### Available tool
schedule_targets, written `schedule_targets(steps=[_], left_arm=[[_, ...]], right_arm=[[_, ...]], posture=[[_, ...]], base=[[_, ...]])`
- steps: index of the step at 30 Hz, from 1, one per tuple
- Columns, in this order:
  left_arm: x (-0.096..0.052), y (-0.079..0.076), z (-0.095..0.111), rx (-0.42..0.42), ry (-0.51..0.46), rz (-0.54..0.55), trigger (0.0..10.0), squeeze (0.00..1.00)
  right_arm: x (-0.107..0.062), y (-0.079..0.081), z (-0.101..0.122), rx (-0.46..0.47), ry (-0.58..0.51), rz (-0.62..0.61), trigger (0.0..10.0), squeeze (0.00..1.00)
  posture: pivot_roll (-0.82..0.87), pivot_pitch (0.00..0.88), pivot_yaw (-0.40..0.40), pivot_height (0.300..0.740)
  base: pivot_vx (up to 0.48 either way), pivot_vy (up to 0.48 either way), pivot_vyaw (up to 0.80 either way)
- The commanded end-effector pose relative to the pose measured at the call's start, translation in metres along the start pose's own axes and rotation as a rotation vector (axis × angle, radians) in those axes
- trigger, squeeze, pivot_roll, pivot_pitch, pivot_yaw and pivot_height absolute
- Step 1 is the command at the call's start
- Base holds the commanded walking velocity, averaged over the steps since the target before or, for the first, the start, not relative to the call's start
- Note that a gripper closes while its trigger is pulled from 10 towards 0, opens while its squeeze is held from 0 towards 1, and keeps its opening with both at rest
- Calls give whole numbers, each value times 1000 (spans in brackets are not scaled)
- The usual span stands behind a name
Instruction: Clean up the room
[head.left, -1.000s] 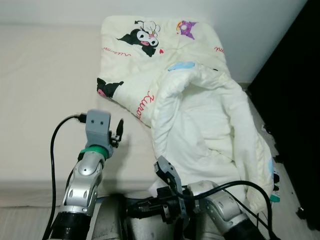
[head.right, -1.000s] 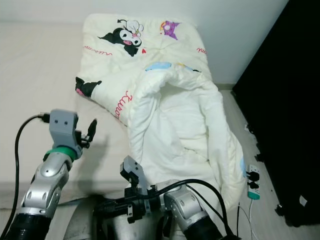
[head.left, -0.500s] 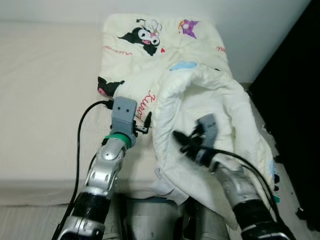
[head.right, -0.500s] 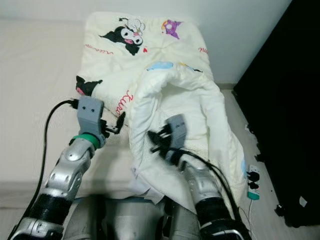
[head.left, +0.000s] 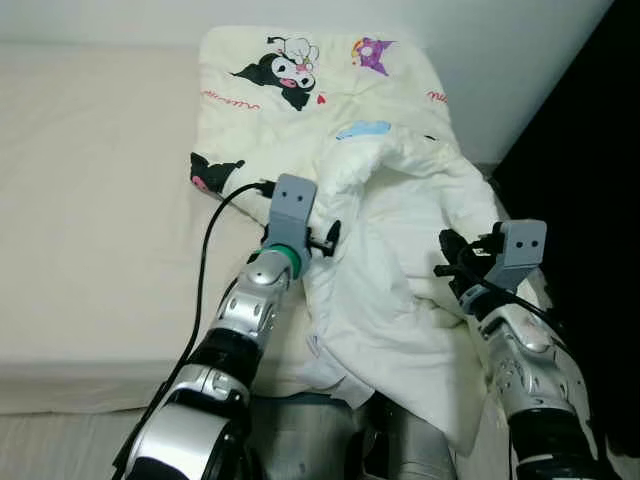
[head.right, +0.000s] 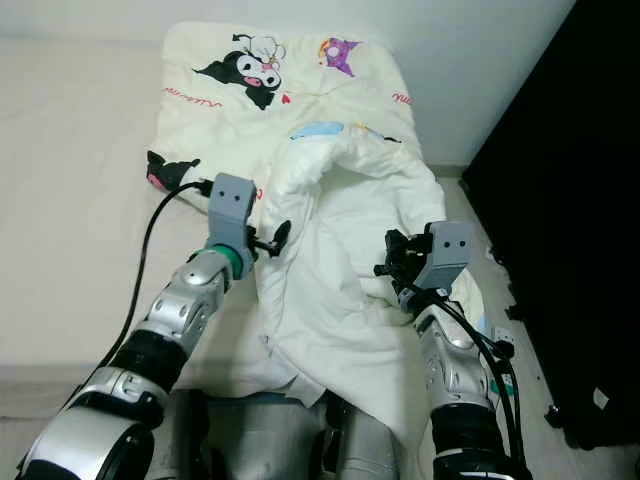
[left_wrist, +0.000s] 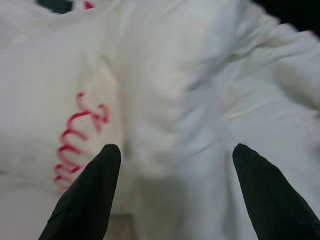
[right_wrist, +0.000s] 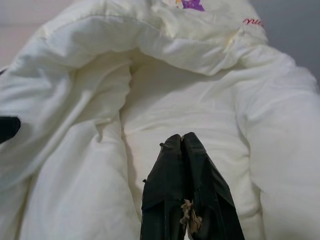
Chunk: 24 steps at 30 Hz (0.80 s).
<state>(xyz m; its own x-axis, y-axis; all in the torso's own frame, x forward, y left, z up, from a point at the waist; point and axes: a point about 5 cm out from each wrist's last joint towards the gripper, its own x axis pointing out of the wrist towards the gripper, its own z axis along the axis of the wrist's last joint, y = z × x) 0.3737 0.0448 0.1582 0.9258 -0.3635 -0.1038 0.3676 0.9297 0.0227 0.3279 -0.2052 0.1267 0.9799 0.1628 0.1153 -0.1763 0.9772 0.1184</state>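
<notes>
Here I see red cursive script on the cartoon-printed comforter (head.left: 330, 110), too blurred to read. It runs lengthwise up the cream bed (head.left: 90, 200), one edge spilling floorward beside a white wall. My left gripper (left_wrist: 175, 192) is spread at the fold; my right gripper (right_wrist: 189, 200) is pressed together, holding nothing.

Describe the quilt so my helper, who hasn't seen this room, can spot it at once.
On the cream bed, look toward the end by the white wall. The quilt is bunched there, spilling over the mattress edge. Unlike the plain sheet, it is puffy, with cartoon characters and red lettering; the left gripper is at its fold.
</notes>
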Motion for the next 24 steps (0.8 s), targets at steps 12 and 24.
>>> schedule_targets(steps=[12,24], left_arm=[[15,-17,8,215,-3,98,0,0],[13,-17,-18,164,136,76,0,0]], right_arm=[[-4,3,-7,22,5,-22,10000,0],[-1,4,-8,40,-6,-41,10000,0]], posture=[[13,182,20,600],[22,187,27,600]], base=[[0,0,0],[0,0,0]])
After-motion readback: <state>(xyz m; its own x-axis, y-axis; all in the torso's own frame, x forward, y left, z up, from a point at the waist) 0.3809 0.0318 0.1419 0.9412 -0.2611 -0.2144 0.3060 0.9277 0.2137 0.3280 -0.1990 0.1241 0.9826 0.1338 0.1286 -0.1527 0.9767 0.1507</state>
